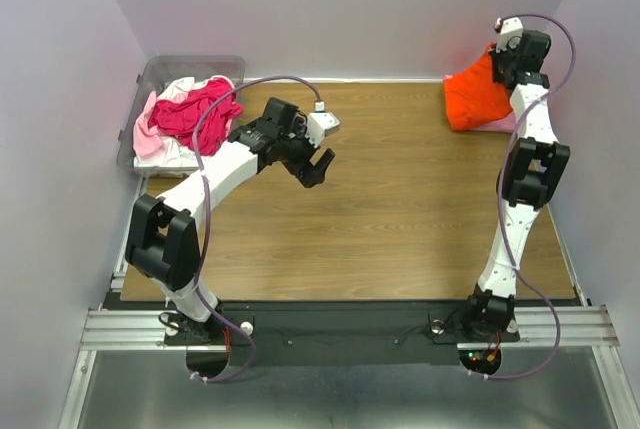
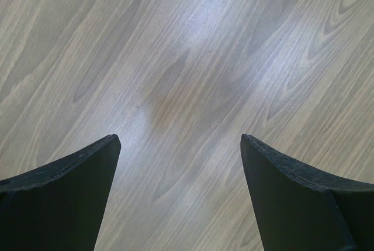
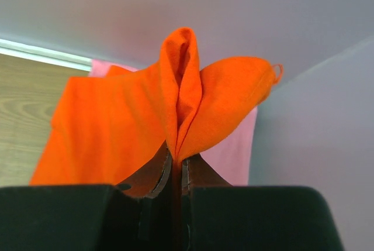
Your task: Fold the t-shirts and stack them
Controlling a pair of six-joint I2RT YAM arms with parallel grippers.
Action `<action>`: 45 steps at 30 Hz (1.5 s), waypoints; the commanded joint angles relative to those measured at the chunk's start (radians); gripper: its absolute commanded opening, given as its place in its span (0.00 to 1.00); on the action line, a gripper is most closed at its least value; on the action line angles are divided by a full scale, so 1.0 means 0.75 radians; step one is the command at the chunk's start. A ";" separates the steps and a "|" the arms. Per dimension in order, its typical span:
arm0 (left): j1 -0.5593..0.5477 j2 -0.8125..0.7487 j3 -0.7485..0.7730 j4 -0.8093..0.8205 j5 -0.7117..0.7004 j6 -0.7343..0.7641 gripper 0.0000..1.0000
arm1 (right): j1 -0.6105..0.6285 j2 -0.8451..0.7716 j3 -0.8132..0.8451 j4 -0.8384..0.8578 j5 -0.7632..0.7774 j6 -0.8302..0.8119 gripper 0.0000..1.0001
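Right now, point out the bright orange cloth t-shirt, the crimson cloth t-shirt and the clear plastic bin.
bright orange cloth t-shirt (image 1: 472,101): top view, middle of the bunched cloth
crimson cloth t-shirt (image 1: 195,109): top view, centre of the crumpled heap
clear plastic bin (image 1: 165,71): top view, far-left wall

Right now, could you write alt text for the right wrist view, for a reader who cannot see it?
The right tool is shut on a fold of a bright orange t-shirt, which rises in a peak above it. Behind the orange cloth a light pink t-shirt shows, with the wooden table at the left and a pale wall beyond.
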 commanded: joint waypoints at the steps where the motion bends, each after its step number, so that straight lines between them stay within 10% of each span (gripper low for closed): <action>1: 0.004 -0.003 0.074 -0.023 0.020 0.013 0.96 | -0.039 0.033 0.111 0.076 0.001 -0.062 0.01; 15: 0.004 0.016 0.127 -0.113 0.001 0.056 0.96 | -0.078 0.196 0.113 0.205 0.077 -0.113 0.08; 23: 0.008 -0.001 0.129 -0.121 -0.017 0.058 0.96 | -0.084 0.215 0.120 0.277 0.236 -0.093 0.65; 34: 0.030 -0.064 0.088 -0.029 -0.017 -0.036 0.96 | -0.084 -0.065 -0.085 0.281 0.087 0.126 1.00; 45: 0.077 -0.197 0.068 0.139 -0.017 -0.183 0.96 | -0.084 -0.399 -0.394 0.250 -0.211 0.390 1.00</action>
